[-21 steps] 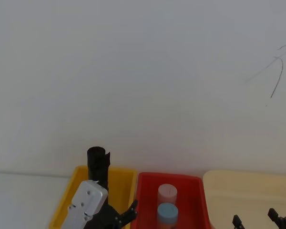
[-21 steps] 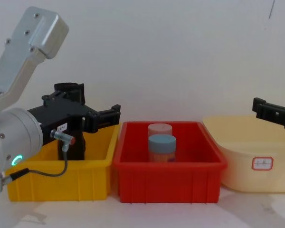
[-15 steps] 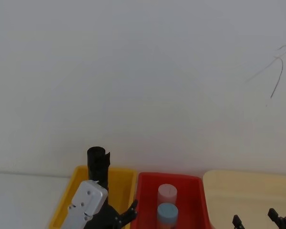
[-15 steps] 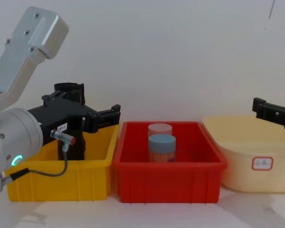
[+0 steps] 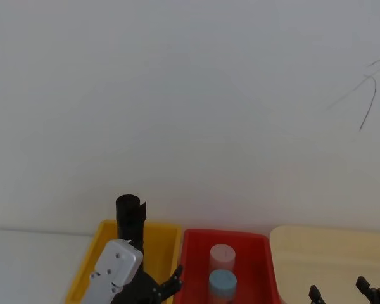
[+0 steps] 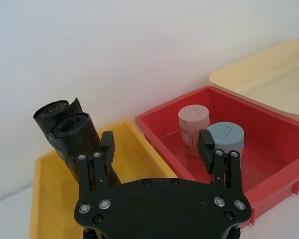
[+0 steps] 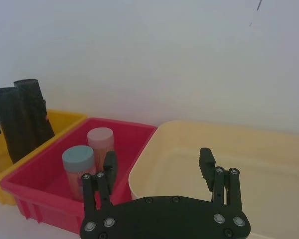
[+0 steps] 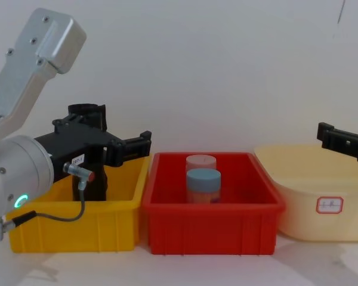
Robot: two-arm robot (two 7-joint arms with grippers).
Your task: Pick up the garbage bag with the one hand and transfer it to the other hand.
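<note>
Two garbage bag rolls stand side by side, upright, in the yellow bin [image 8: 71, 223]: tall black crinkled cylinders [image 6: 72, 137], also seen as the rolls [image 7: 20, 119] in the right wrist view. One roll's top [image 5: 130, 215] pokes above the silver arm. My left gripper [image 6: 157, 149] hovers open over the yellow and red bins' shared edge, nothing between its fingers; the rolls stand just outside one finger [image 6: 107, 144]. From the chest, the left gripper [image 8: 107, 143] partly hides a roll [image 8: 88, 113]. My right gripper [image 7: 158, 164] is open and empty above the cream tub [image 7: 229, 149].
The red bin [image 8: 212, 226] in the middle holds a pink-lidded jar [image 8: 201, 162] and a blue-lidded jar [image 8: 203, 177]. A cream tub [image 8: 298, 214] sits at the right, with the right gripper [image 8: 343, 142] over it. A white wall stands close behind.
</note>
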